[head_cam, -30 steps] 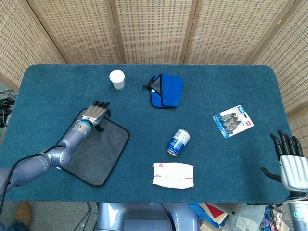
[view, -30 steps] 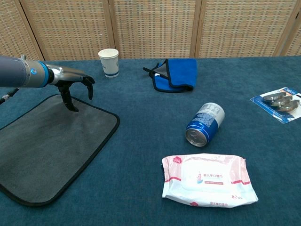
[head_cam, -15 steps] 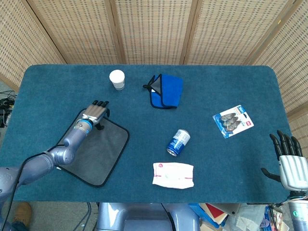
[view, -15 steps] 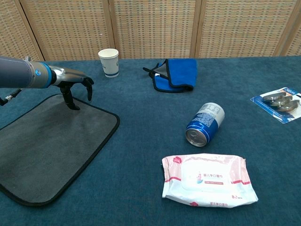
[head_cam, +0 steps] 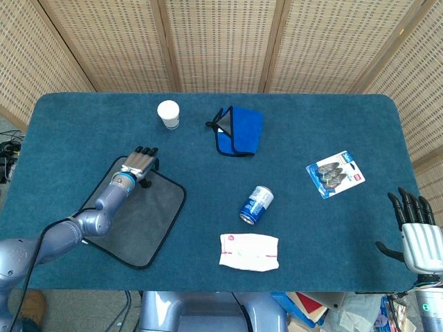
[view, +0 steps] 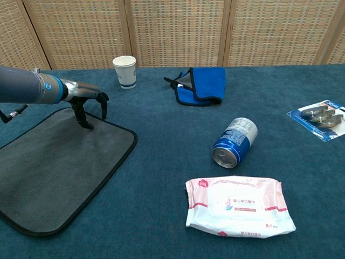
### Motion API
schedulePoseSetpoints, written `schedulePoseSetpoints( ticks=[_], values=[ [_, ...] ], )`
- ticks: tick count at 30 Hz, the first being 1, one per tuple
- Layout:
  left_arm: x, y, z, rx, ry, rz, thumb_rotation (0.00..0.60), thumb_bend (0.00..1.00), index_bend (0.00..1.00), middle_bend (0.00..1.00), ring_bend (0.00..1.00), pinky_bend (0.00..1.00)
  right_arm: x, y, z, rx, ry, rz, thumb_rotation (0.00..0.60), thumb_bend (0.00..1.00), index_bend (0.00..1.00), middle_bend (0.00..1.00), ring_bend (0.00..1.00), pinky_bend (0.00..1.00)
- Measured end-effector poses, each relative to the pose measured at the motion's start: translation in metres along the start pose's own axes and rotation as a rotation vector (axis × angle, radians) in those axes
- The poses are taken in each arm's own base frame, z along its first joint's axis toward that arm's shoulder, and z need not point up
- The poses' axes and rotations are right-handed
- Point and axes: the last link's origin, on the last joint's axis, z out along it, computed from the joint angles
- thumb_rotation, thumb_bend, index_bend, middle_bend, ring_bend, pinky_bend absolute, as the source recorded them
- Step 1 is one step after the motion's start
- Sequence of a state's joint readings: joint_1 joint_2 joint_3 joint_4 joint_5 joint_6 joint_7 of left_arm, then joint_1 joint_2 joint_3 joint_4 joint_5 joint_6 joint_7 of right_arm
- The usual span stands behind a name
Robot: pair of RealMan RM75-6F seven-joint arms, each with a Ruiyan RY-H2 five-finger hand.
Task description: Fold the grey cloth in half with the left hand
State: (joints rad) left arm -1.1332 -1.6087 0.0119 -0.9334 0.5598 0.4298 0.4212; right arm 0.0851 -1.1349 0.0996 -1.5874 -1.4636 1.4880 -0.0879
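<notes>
One grey cloth (view: pixel 59 167) – under fingers (view: pixel 85 120)

The left arm reaches forward with its hand (view: pixel 86 102) palm down, fingers (view: pixel 84 116) curled downward and holding nothing. The right hand (head_cam: pixel 415 232) is held level, fingers spread and empty.

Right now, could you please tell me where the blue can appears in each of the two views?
Head view: the can lies right of centre, just above the wipes pack.
Chest view: the can lies right of centre, open end toward the camera, just behind the wipes pack.
Shared landmark: the blue cloth, farther back on the table in both.
</notes>
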Motion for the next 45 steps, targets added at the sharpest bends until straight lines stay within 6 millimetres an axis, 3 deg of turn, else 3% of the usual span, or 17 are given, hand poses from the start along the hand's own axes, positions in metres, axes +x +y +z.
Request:
schedulePoseSetpoints(
  ticks=[8, 34, 45],
  values=[
    [-0.001, -0.004, -0.003, 0.008, 0.003, -0.008, 0.600, 0.37, 0.61, 0.00, 0.00, 0.00, 0.000, 0.001, 0.000, 0.002, -0.002, 0.005, 0.600, 0.00, 0.00, 0.00, 0.00, 0.00],
    [-0.002, -0.011, -0.012, 0.002, 0.035, -0.013, 0.600, 0.44, 0.61, 0.00, 0.00, 0.00, 0.002, 0.001, -0.001, 0.008, -0.003, 0.017, 0.600, 0.00, 0.00, 0.00, 0.00, 0.00],
    [-0.006, -0.014, -0.035, -0.003, 0.064, -0.022, 0.600, 0.44, 0.61, 0.00, 0.00, 0.00, 0.004, 0.000, -0.003, 0.016, 0.000, 0.029, 0.600, 0.00, 0.00, 0.00, 0.00, 0.00]
  ],
)
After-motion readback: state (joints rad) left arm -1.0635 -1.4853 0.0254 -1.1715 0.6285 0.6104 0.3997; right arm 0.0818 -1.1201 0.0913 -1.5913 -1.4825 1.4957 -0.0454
